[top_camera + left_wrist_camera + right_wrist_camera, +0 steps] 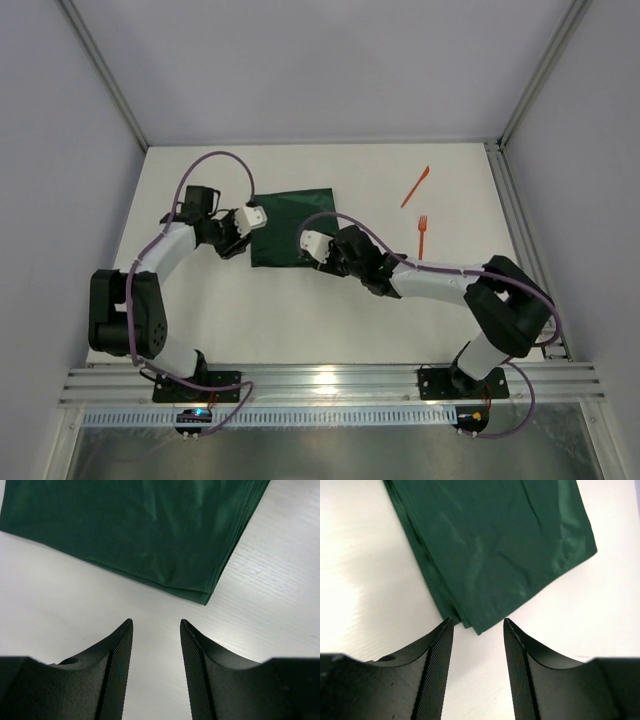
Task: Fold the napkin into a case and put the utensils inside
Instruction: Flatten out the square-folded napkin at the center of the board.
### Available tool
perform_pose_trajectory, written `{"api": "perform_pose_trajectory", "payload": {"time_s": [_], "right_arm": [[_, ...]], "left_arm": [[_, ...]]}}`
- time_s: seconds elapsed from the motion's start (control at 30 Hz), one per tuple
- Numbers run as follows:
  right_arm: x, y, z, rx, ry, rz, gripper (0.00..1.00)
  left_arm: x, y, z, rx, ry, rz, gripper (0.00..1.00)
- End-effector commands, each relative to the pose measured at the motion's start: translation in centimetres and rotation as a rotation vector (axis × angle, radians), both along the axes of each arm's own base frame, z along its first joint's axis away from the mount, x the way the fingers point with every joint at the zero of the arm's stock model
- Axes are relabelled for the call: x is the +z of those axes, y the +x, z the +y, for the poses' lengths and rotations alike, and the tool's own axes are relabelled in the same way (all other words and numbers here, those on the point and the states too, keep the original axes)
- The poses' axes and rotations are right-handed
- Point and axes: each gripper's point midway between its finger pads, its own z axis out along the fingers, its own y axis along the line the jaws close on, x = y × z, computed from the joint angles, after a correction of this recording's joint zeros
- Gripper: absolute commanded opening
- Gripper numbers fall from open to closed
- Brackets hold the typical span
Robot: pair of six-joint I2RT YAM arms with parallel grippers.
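Note:
The dark green napkin (290, 220) lies flat on the white table, folded into a layered rectangle. My left gripper (243, 243) hovers just off its lower left corner. In the left wrist view the napkin (135, 530) lies ahead of the left gripper (156, 625), which is open with only bare table between its fingers. My right gripper (314, 258) is at the lower right corner. The right gripper (478, 625) is open too, and the corner of the napkin (495, 550) ends just at its fingertips, not pinched. The orange utensils lie to the right: a pointed piece (415, 187) and a fork (422, 235).
The white table (300, 310) is bounded by grey walls at the left, back and right. A metal rail (330, 380) runs along the near edge, where both arm bases are bolted. Purple cables loop above both arms.

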Motion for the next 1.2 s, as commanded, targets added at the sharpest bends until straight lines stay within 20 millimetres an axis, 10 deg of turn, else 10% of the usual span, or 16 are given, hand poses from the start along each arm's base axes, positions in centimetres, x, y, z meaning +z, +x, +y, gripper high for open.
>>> {"api": "perform_pose_trajectory", "payload": {"time_s": [0.0, 0.2, 0.43, 1.17], "right_arm": [[3.4, -2.6, 2.2, 0.074, 0.224, 0.109, 0.49], [6.0, 2.6, -1.2, -0.281, 0.574, 0.389, 0.43], [3.5, 5.8, -2.0, -0.531, 0.678, 0.526, 0.4], [0.1, 4.9, -2.1, -0.589, 0.668, 0.604, 0.4]], "left_arm": [[1.1, -0.5, -1.9, -0.017, -0.038, -0.022, 0.46], [0.2, 1.3, -3.8, 0.074, -0.039, -0.053, 0.48], [-1.2, 2.0, -4.7, 0.092, -0.02, -0.043, 0.44], [-3.2, -2.2, -3.9, -0.042, 0.091, 0.005, 0.48]]}}
